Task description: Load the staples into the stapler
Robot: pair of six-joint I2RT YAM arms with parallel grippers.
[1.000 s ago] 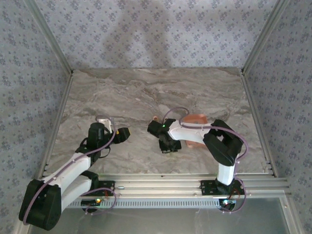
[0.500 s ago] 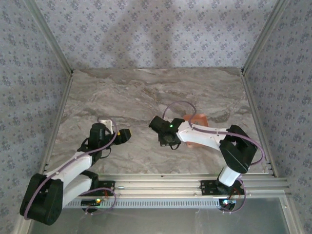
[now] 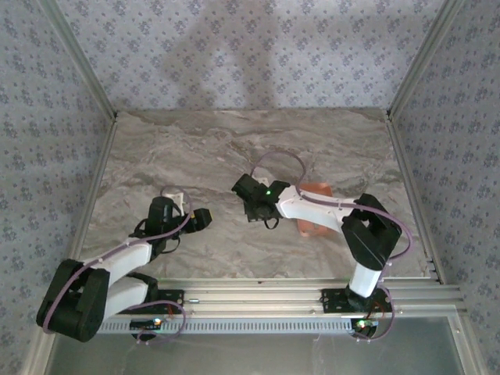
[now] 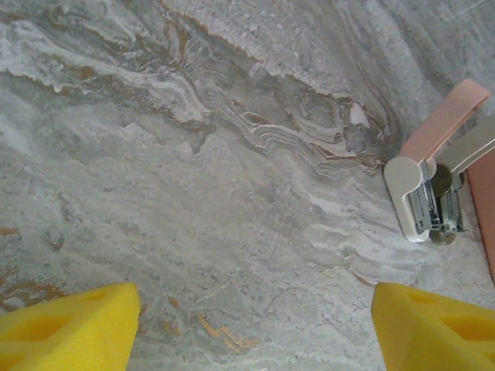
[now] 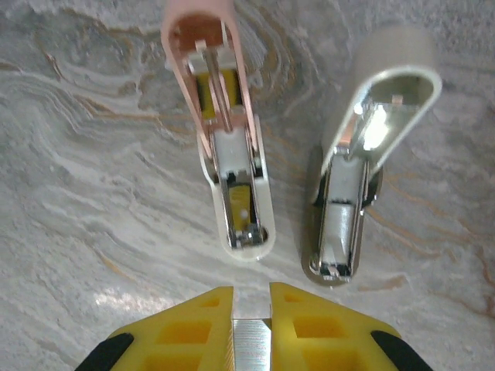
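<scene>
**Ana:** Bench [image 3: 195,148] first: what is it like?

**Ben:** A grey marbled slab between papered walls. The salmon tray [image 3: 316,191] lies on it, so I place everything from that tray.

**Ana:** The arms?

**Ben:** The right arm [image 3: 328,215] reaches across the tray and hides its middle. The left arm [image 3: 117,262] lies well apart from the tray, on its left side.

**Ana:** And the grippers?

**Ben:** The left gripper [image 4: 255,301] is over bare marble, left of the tray and apart from it. Its yellow fingers [image 4: 69,328] are spread wide and empty. The right gripper [image 5: 251,297] is just left of the tray, its fingers almost together, pinching a thin bright strip.

**Ana:** Where is the stapler?

**Ben:** Two staplers lie on the bench just beside the tray's left edge, swung open. From the right wrist the two lie side by side, insides facing the camera. One is pink and white with an open channel, the other pale and lined with shiny metal. The right gripper hangs just short of their near ends, nearly in line with the pink-and-white one.

**Ana:** The staples?

**Ben:** The staples [image 5: 251,344] are that strip, clamped between the right gripper's yellow pads, on the staplers' side of the tray. Whether more lie in the tray I cannot tell.
</scene>
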